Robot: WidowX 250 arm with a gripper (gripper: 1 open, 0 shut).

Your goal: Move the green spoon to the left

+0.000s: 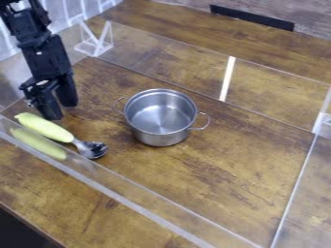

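The scene is seen in a single view — the counter is looked down on at a slant from above its near edge, and the far side is faced. The whole steel pot point(161, 117) is taken in near the middle, from moderately close, while the robot arm point(42, 56) is cut off at the left edge.
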